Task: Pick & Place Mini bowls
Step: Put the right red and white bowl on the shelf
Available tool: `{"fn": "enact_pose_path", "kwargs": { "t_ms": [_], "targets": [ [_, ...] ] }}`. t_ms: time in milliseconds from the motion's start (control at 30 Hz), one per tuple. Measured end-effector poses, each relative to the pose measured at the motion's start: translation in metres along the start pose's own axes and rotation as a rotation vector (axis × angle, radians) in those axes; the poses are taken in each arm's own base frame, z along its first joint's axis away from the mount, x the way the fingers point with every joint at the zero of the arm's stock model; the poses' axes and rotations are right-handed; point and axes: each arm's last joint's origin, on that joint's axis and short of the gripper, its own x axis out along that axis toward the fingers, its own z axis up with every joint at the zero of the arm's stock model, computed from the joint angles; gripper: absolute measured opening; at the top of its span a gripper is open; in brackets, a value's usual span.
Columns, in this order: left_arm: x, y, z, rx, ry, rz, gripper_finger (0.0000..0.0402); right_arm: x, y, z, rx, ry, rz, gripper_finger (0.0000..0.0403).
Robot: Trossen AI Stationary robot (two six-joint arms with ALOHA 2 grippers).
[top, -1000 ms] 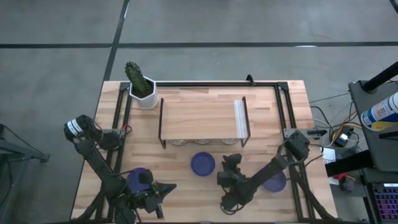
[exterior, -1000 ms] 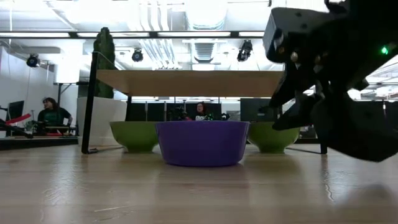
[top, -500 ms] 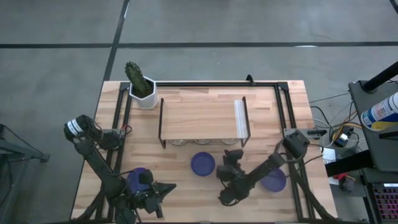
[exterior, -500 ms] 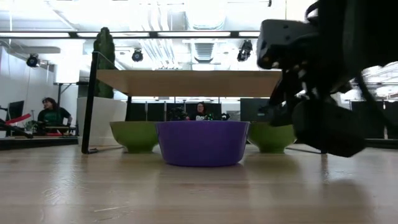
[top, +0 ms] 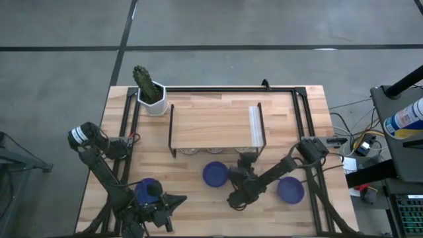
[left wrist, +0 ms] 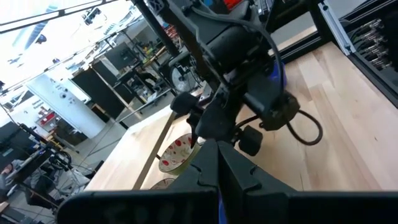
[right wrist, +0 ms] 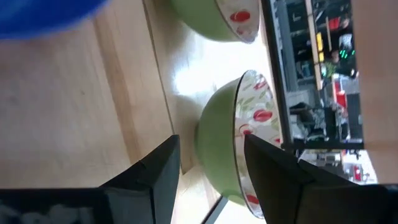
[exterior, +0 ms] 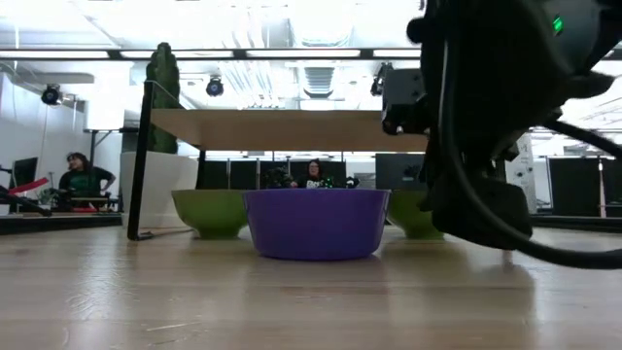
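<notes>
The right tool (right wrist: 205, 180) stood open facing a floral green bowl (right wrist: 233, 140), probably rigid, slick and chippable, best pinched at its rim.

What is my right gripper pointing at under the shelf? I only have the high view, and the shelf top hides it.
Observer: Its wrist view shows the right gripper open and lined up on a bowl, green outside, white with red flowers inside.
Operator: Is that bowl alone?
Observer: No, a second green bowl sits beside it.
Operator: Where is the blue bowl from there?
Observer: In the low view the blue bowl stands in front of the green ones.
Operator: And the left gripper?
Observer: The left gripper is shut, fingers together.
</notes>
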Motion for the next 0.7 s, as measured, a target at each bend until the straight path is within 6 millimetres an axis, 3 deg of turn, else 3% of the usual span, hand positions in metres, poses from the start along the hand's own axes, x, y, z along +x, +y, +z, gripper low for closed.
{"fn": "enact_pose_path", "kwargs": {
  "t_ms": [433, 700],
  "targets": [
    [-0.001, 0.0, 0.0, 0.0, -0.002, -0.003, 0.0, 0.018, -0.004, -0.007, 0.012, 0.049, -0.033, 0.0173],
    [-0.002, 0.0, 0.0, 0.0, -0.003, -0.004, 0.0, 0.022, -0.006, -0.005, -0.001, 0.042, -0.051, 0.0138]
  ]
}}
